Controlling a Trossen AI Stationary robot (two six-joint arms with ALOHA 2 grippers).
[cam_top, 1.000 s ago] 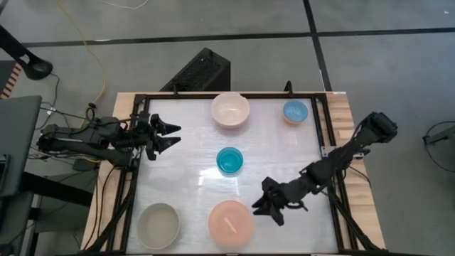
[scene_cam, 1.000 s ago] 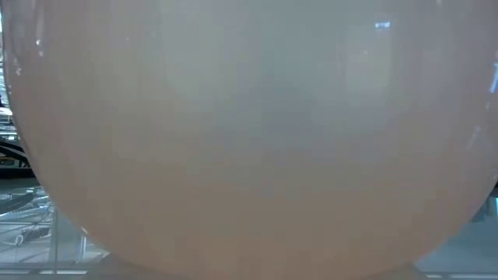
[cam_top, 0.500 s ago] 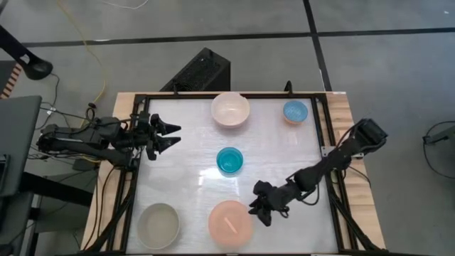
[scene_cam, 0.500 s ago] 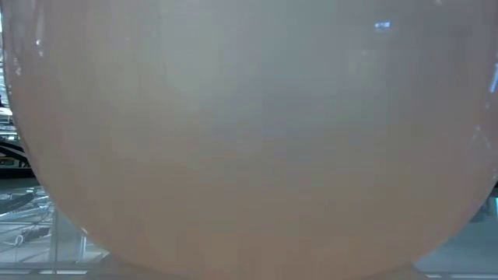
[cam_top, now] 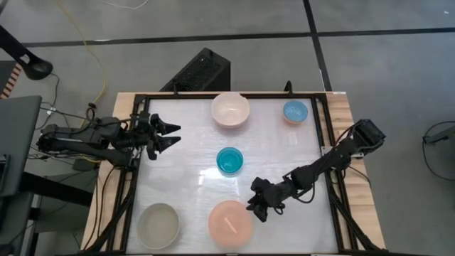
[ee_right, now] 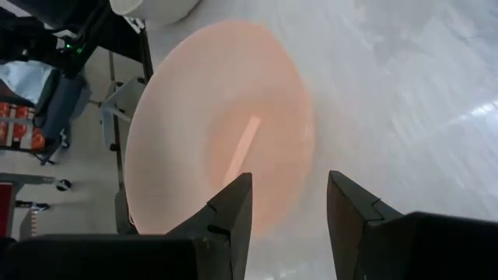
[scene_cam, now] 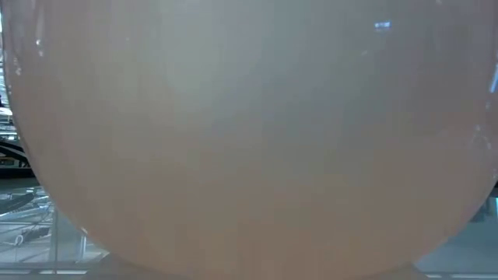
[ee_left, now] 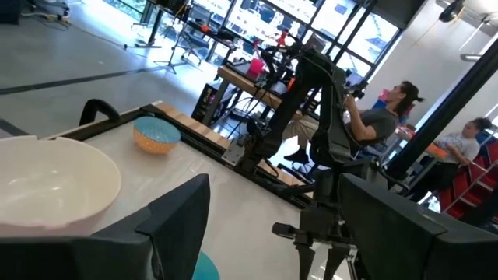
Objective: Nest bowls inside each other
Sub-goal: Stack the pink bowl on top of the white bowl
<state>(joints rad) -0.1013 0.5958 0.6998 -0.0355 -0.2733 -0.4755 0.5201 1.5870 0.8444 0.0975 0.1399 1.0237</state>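
Five bowls stand on their bases on the white table: a pale pink-white bowl (cam_top: pixel 229 110) and a small light blue bowl, orange outside (cam_top: pixel 295 111), at the far edge, a small teal bowl (cam_top: pixel 229 161) in the middle, a grey-beige bowl (cam_top: pixel 158 225) and a salmon-pink bowl (cam_top: pixel 231 222) at the near edge. My right gripper (cam_top: pixel 252 207) is open, slanting down at the salmon bowl's far right rim (ee_right: pixel 299 117). One finger (ee_right: pixel 232 208) stands over the bowl's inside, the other (ee_right: pixel 350 208) over the table outside. My left gripper (cam_top: pixel 173 135) waits open at the table's left.
The salmon bowl's wall (scene_cam: pixel 249 140) fills the low view. A black frame (cam_top: pixel 323 128) runs round the table. In the left wrist view the right arm (ee_left: pixel 323 132) stands beyond the table, and people sit in the room behind (ee_left: pixel 389 117).
My right gripper has come down and toward the table's left, closing on the salmon bowl's right rim, and has tipped further down. Its fingers have stayed equally far apart. The bowls have kept still.
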